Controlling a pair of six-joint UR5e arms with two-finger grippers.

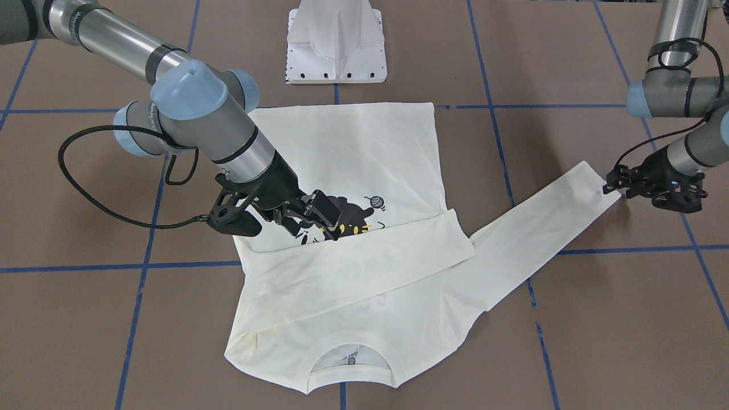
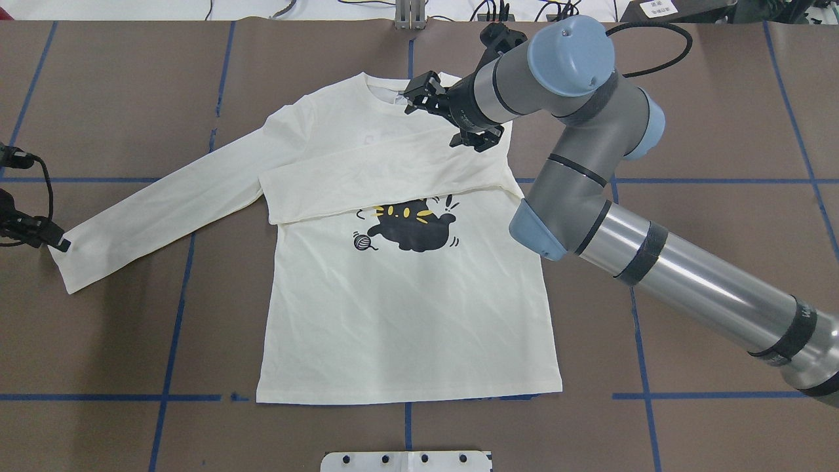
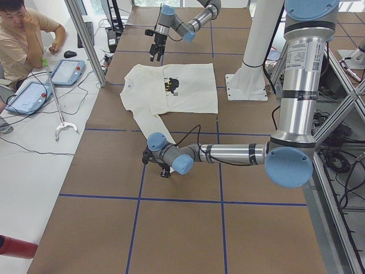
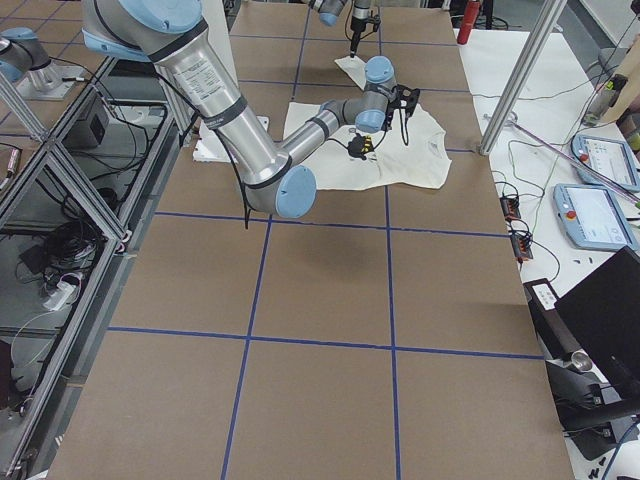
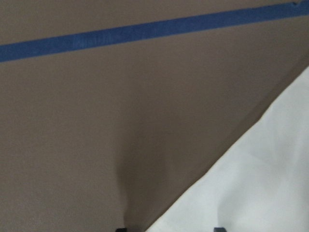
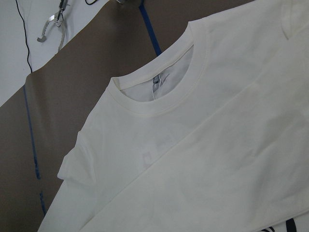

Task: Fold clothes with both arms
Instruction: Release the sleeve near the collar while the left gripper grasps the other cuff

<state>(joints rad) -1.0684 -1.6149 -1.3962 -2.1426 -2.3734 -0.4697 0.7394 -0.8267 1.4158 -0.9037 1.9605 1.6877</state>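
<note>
Brown blue-taped table [image 2: 98,328], cream T-shirt [image 2: 406,314]; left end effector [image 1: 612,185], right end effector [image 1: 312,221] both spread, empty.

Scanning for words: none readable so far. Small printed tag [image 6: 157,81] inside the ribbed neckline of the cream long-sleeved T-shirt [image 2: 406,314]: too tiny to make out. Faint boxy mark [image 6: 147,158] ghosting through the cloth below the collar, blurred. White sticker [image 3: 299,55] with a square code on the near silver-grey tubular left arm [image 3: 296,108]: illegible. Pale lettering [image 2: 803,316] beside a black band on the silver-grey tubular right arm [image 2: 695,275]: can't decipher.
</note>
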